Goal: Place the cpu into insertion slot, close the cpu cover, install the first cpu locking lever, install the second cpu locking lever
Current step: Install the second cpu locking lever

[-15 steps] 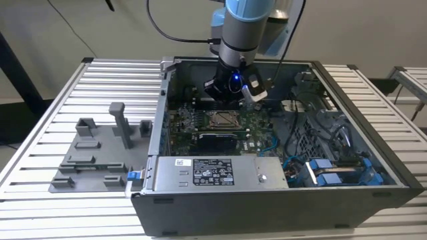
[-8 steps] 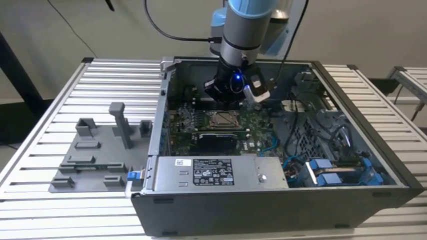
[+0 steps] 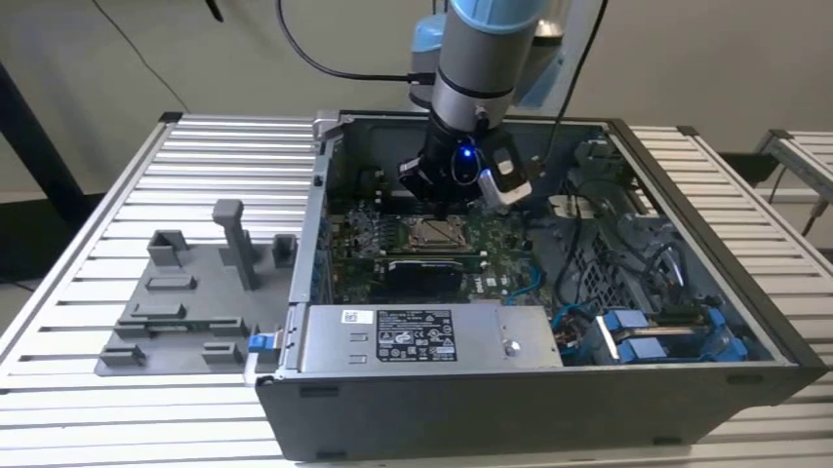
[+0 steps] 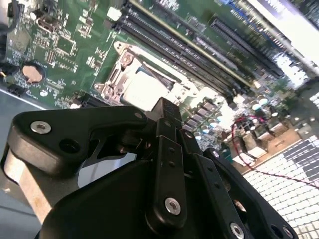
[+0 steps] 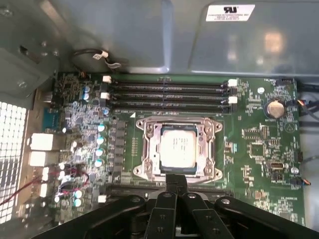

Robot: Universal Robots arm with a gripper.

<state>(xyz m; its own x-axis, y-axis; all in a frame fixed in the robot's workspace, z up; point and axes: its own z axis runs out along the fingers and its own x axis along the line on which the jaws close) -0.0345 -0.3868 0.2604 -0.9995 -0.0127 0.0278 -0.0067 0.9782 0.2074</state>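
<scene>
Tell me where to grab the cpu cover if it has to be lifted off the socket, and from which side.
Probably the cpu cover is best taken by one thin frame bar, from straight above. It lies flat around the cpu in the insertion slot, so only its edges offer a hold. The gripper hangs just beside the bar opposite the long black slots.

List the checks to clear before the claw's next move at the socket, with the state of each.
1. cpu seated in the insertion slot: ok, its silvery top lies flat and square inside in both wrist views.
2. cpu cover closed: ok, the frame looks flat around the chip.
3. Locking levers latched: cannot tell, the thin rods at the socket's edges are not clear enough.
4. Claw empty: ok, its fingers meet with nothing between them.
5. Claw over the socket: ok, its tip is at the cover's near edge; contact cannot tell.
6. Loose items on the green board near the socket: ok, none seen.
</scene>
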